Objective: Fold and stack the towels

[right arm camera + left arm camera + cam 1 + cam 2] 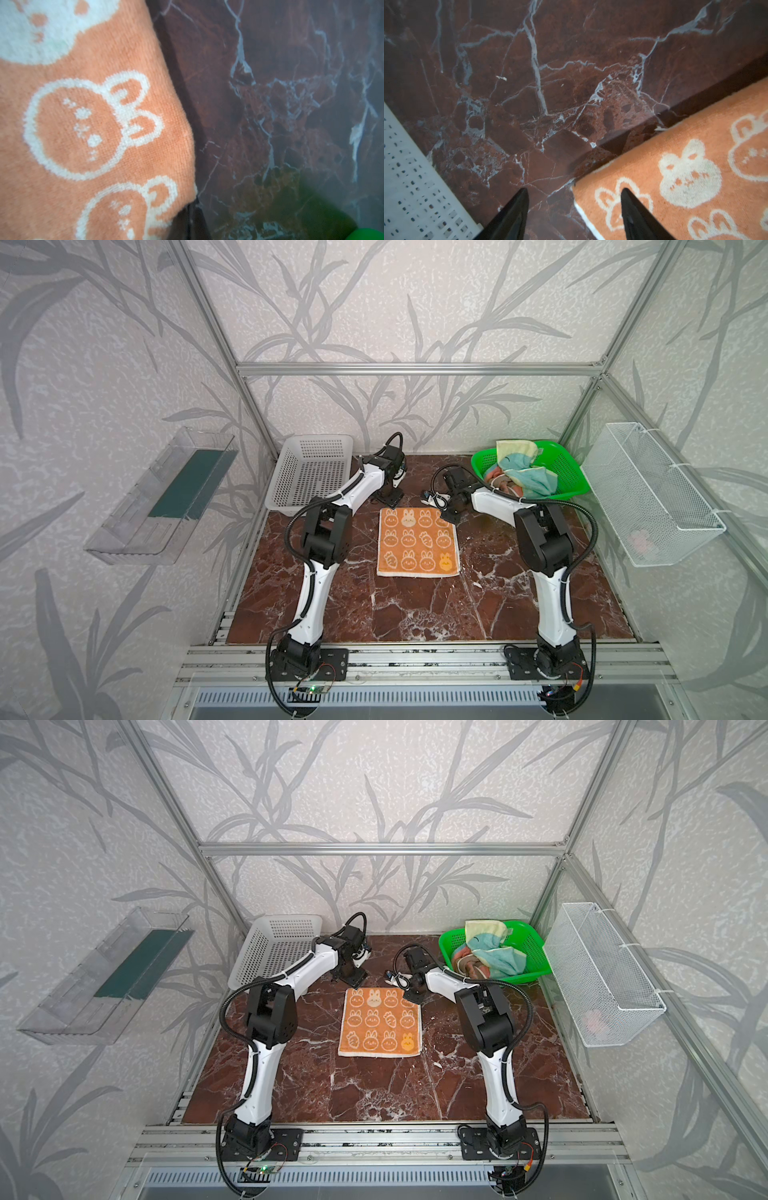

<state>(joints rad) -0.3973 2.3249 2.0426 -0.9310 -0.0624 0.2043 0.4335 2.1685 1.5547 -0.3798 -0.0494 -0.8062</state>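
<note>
Because the orange towel [417,543] lies flat and unfolded at the middle of the marble table [457,614] in both top views, with the pale yellow towel [525,472] and the pink towel [500,485] heaped in the green basket [575,472] at the far right, everything depends on a clean first fold; the right gripper [451,516] sits on the far right corner while the left gripper [390,499] stands just off the far left one, so a one-sided lift would likely drag the cloth askew. In the left wrist view the left gripper [574,190] is spread wide, one finger over bare marble and the other over the towel, straddling its edge; closing too high would probably catch nothing, and pressing down off-line could shove the corner into a wrinkle. In the right wrist view the right gripper [190,218] has its jaws pressed together at the towel's corner, seemingly pinching it, since the edge stands off the marble; the bite looks thin, so the terry could slip free once pulled
</note>
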